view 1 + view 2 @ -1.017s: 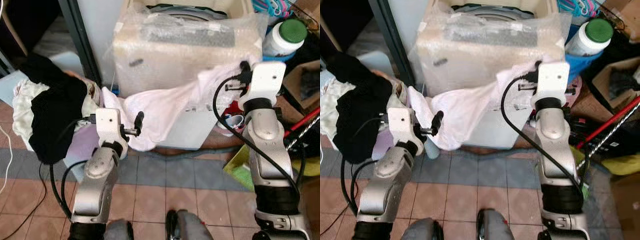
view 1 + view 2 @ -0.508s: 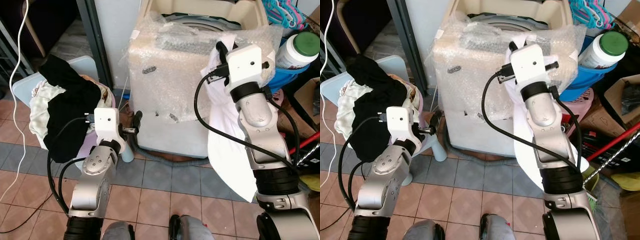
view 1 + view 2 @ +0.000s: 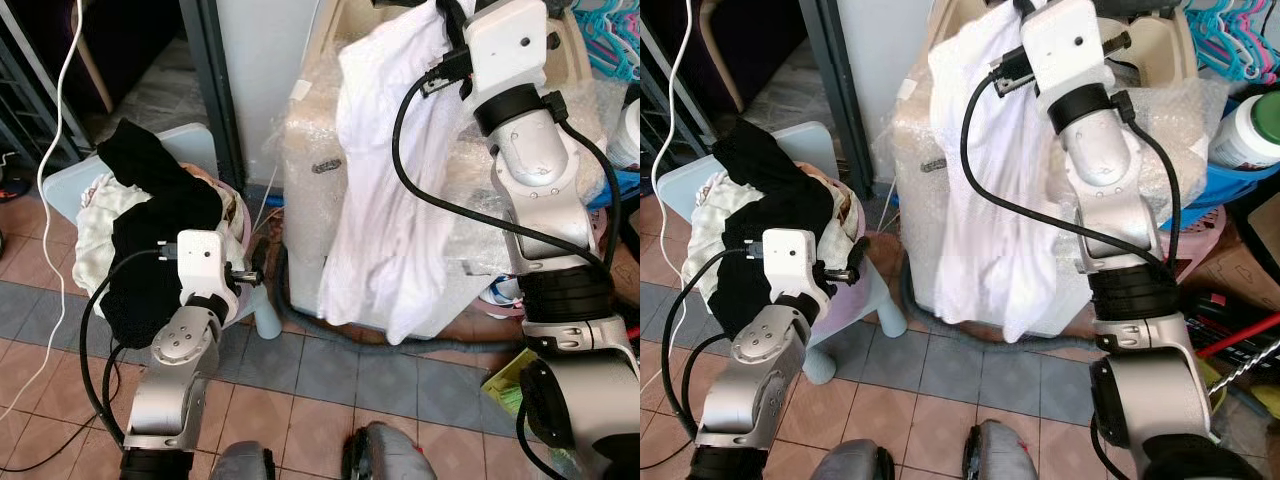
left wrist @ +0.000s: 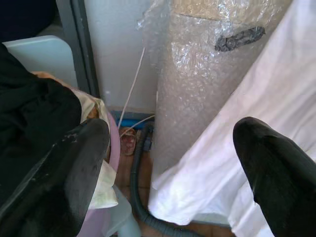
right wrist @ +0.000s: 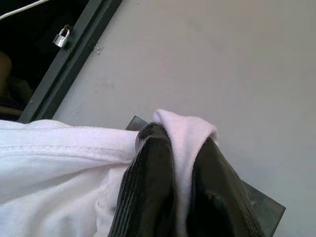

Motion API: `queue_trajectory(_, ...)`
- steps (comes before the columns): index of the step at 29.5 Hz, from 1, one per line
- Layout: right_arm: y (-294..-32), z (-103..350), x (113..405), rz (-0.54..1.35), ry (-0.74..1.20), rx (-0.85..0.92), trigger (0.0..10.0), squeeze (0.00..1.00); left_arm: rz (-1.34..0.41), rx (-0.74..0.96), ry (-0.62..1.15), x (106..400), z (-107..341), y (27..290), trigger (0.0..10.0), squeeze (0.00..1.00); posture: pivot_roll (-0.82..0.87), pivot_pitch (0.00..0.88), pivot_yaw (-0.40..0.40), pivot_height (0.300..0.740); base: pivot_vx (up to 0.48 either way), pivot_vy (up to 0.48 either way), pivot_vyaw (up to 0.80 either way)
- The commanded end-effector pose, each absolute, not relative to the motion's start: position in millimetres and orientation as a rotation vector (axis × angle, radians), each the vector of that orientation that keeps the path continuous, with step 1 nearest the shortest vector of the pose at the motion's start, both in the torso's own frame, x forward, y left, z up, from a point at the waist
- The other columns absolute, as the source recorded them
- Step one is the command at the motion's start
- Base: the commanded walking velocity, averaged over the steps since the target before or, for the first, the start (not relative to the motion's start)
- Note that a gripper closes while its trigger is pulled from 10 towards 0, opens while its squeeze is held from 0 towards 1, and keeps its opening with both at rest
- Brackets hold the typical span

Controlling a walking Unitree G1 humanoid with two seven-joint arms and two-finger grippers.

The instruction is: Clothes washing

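Observation:
A white garment [image 3: 390,200] hangs down the front of the bubble-wrapped washing machine [image 3: 310,170]. My right gripper [image 5: 180,182] is shut on its top edge, high above the machine's open top, with the arm [image 3: 530,150] reaching up beside the cloth. My left gripper [image 3: 252,272] is low, open and holding nothing, its fingers [image 4: 59,182] spread wide between the machine's corner and a stool. A pile of black and pale clothes [image 3: 150,220] lies on that pale blue stool [image 3: 195,140], just left of the left gripper.
A grey drain hose [image 3: 330,325] curls on the tiled floor at the machine's foot. A dark door frame [image 3: 215,90] stands left of the machine, with a white cable [image 3: 60,150] hanging farther left. A green-lidded white jar [image 3: 1250,130], hangers [image 3: 1230,40] and a red handle [image 3: 1240,335] crowd the right.
My right gripper has carried the white garment from the machine's front up above its top, so the cloth now hangs at full length. The left gripper stays low by the stool. The camera shifted.

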State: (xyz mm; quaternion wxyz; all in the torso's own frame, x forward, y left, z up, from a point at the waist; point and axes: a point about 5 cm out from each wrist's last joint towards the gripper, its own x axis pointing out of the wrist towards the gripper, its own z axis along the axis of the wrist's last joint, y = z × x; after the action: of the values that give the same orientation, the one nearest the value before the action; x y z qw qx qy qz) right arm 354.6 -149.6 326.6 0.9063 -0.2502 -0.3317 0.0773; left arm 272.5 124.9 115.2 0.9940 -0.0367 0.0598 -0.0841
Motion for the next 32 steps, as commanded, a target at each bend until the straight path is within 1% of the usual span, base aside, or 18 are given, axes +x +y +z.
queue_trajectory(1, -161.1, 343.2, 353.7, 0.117, -0.737, -0.509, 10.0, 0.00, -0.178, -0.064, 0.120, 272.4, 115.5, 120.6, 10.0, 0.00, 0.02, 0.089, 0.008, 0.728, 0.420, 0.000, 0.00)
queue_trajectory(4, -170.8, 354.3, 357.3, 0.075, -0.753, -0.519, 10.0, 0.00, -0.184, -0.063, 0.116, 272.1, 115.8, 120.1, 10.0, 0.00, 0.03, 0.088, 0.005, 0.728, 0.431, 0.000, 0.00)
queue_trajectory(9, -186.1, 360.3, 364.6, 0.011, -0.734, -0.493, 10.0, 0.00, -0.182, -0.065, 0.126, 269.4, 113.2, 119.5, 10.0, 0.00, 0.03, 0.085, 0.004, 0.728, 0.335, 0.000, 0.00)
queue_trajectory(12, -187.0, 362.2, 368.6, 0.026, -0.724, -0.505, 10.0, 0.00, -0.184, -0.068, 0.131, 269.2, 112.5, 118.4, 10.0, 0.00, 0.03, 0.083, 0.003, 0.728, 0.262, 0.000, 0.00)
queue_trajectory(16, -185.5, 376.1, 375.2, 0.060, -0.751, -0.564, 10.0, 0.00, -0.186, -0.073, 0.132, 270.9, 112.4, 116.5, 10.0, 0.00, 0.02, 0.078, 0.000, 0.728, 0.000, 0.000, 0.00)
queue_trajectory(19, -187.0, 397.6, 380.0, 0.042, -0.779, -0.637, 10.0, 0.00, -0.187, -0.073, 0.136, 272.3, 112.0, 115.2, 10.0, 0.00, 0.02, 0.077, -0.006, 0.728, 0.000, 0.000, 0.00)
queue_trajectory(20, -189.2, 410.4, 380.4, 0.012, -0.796, -0.637, 10.0, 0.00, -0.187, -0.074, 0.137, 272.8, 111.7, 115.0, 10.0, 0.00, 0.02, 0.076, -0.008, 0.728, 0.000, 0.000, 0.00)
queue_trajectory(21, -189.2, 410.4, 380.4, 0.012, -0.796, -0.637, 10.0, 0.00, -0.187, -0.074, 0.137, 272.8, 111.7, 115.0, 10.0, 0.00, 0.02, 0.076, -0.008, 0.728, 0.000, 0.000, 0.00)
queue_trajectory(22, -190.7, 422.3, 380.1, -0.004, -0.808, -0.618, 10.0, 0.00, -0.187, -0.075, 0.137, 273.2, 111.6, 114.8, 10.0, 0.00, 0.02, 0.076, -0.009, 0.728, 0.000, 0.000, 0.00)
queue_trajectory(23, -191.2, 443.8, 378.0, -0.026, -0.828, -0.591, 10.0, 0.00, -0.186, -0.078, 0.137, 273.6, 111.6, 113.8, 10.0, 0.00, 0.02, 0.075, -0.014, 0.728, 0.000, 0.000, 0.00)
queue_trajectory(25, -190.9, 449.1, 377.3, -0.029, -0.834, -0.588, 10.0, 0.00, -0.186, -0.078, 0.137, 273.8, 111.6, 113.5, 10.0, 0.00, 0.02, 0.074, -0.016, 0.728, 0.000, 0.000, 0.00)
queue_trajectory(26, -186.2, 471.8, 370.8, -0.076, -0.887, -0.656, 10.0, 0.00, -0.180, -0.080, 0.133, 273.7, 112.1, 112.9, 10.0, 0.00, 0.02, 0.075, -0.026, 0.728, 0.000, 0.000, 0.00)
queue_trajectory(27, -186.2, 471.8, 370.8, -0.076, -0.887, -0.656, 10.0, 0.00, -0.180, -0.080, 0.133, 273.7, 112.1, 112.9, 10.0, 0.00, 0.02, 0.075, -0.026, 0.728, 0.000, 0.000, 0.00)
queue_trajectory(28, -185.6, 491.7, 362.8, -0.129, -0.941, -0.663, 10.0, 0.00, -0.157, -0.077, 0.123, 273.8, 112.9, 114.4, 10.0, 0.00, 0.03, 0.075, -0.033, 0.728, 0.000, 0.000, 0.00)
queue_trajectory(29, -186.7, 501.1, 357.9, -0.167, -0.973, -0.657, 10.0, 0.00, -0.139, -0.075, 0.117, 274.1, 113.6, 115.9, 10.0, 0.00, 0.03, 0.077, -0.037, 0.728, 0.000, 0.000, 0.00)
queue_trajectory(32, -187.5, 506.4, 353.5, -0.207, -1.019, -0.681, 10.0, 0.00, -0.107, -0.073, 0.103, 273.7, 115.0, 118.7, 10.0, 0.00, 0.04, 0.083, -0.047, 0.728, 0.000, 0.000, 0.00)
